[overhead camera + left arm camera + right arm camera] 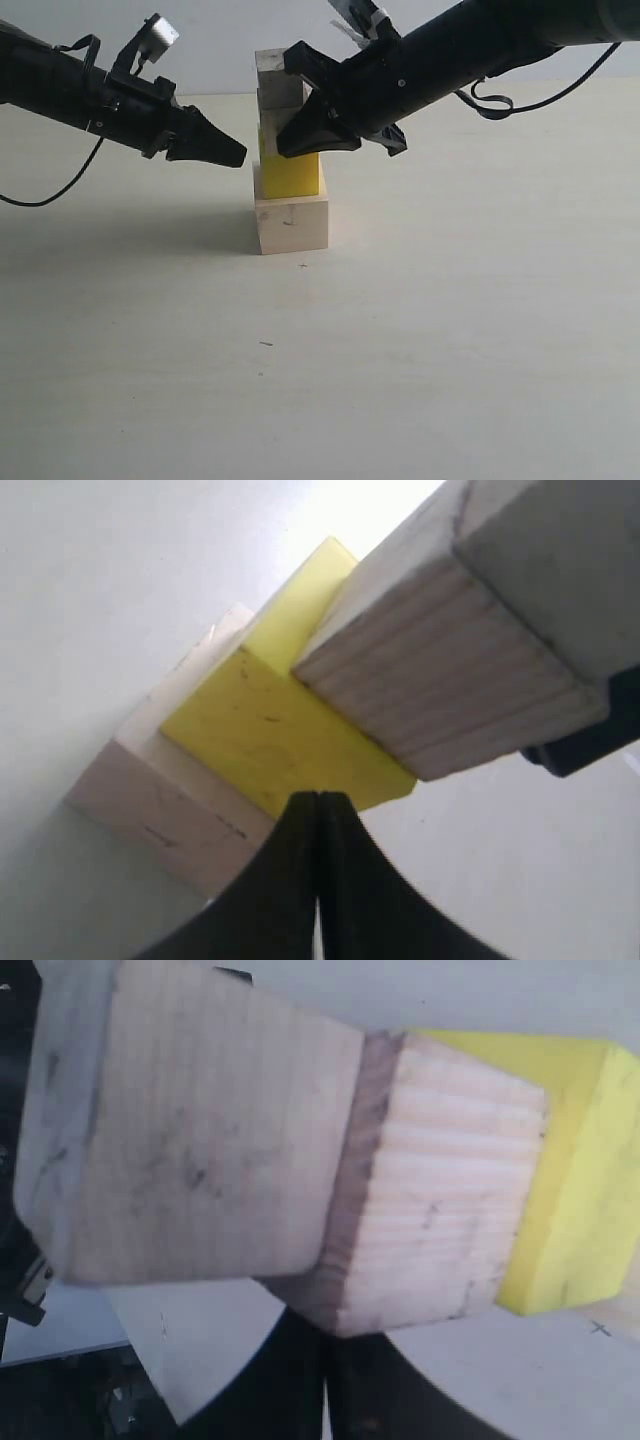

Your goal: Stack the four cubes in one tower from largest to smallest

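Observation:
A tower stands at mid-table: the large wood cube point(291, 226) at the base, the yellow cube point(292, 174) on it, then the medium wood cube point(272, 119), partly hidden by my right gripper, with the small wood cube point(279, 75) on top. My left gripper point(240, 157) is shut and empty, its tip just left of the yellow cube. My right gripper point(283, 149) is shut, its tip against the front of the medium cube. The left wrist view shows the shut left gripper point(318, 798) before the yellow cube point(270, 730). In the right wrist view the right gripper point(325, 1332) sits under the medium cube point(440, 1220).
The pale tabletop point(420, 340) spreads around the tower. A black cable point(45, 200) hangs from the left arm and another cable loop point(495, 104) from the right arm. A light wall runs behind the table.

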`<state>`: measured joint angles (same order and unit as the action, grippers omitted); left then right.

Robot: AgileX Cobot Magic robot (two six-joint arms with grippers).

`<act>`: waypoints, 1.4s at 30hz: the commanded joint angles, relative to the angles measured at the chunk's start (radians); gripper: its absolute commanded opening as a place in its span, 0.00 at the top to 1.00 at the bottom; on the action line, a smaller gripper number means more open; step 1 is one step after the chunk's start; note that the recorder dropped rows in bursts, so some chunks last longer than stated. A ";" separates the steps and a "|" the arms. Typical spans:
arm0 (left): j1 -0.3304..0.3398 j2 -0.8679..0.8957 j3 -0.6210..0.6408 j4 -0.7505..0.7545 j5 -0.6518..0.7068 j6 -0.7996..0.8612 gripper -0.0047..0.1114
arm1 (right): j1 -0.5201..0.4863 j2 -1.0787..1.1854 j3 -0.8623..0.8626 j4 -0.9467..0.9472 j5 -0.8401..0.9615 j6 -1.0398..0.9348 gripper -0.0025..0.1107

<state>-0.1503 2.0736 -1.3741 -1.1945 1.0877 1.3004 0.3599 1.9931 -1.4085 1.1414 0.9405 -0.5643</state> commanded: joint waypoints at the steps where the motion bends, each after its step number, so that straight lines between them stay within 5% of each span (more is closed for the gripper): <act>1: 0.001 -0.005 0.002 -0.015 0.001 0.008 0.96 | 0.001 -0.002 -0.004 0.010 -0.025 -0.019 0.98; 24: 0.001 -0.005 0.002 -0.015 -0.001 0.008 0.96 | 0.001 -0.002 -0.004 0.010 -0.003 -0.037 0.98; 29: 0.001 -0.007 0.002 -0.023 0.015 0.008 0.96 | 0.001 -0.023 -0.004 -0.113 0.103 -0.005 0.98; 42: 0.001 -0.007 0.002 -0.034 0.013 0.011 0.96 | -0.087 -0.066 -0.004 -0.172 -0.064 0.076 0.98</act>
<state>-0.1503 2.0736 -1.3741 -1.2130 1.0923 1.3042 0.2740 1.9160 -1.4085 0.9513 0.9083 -0.4872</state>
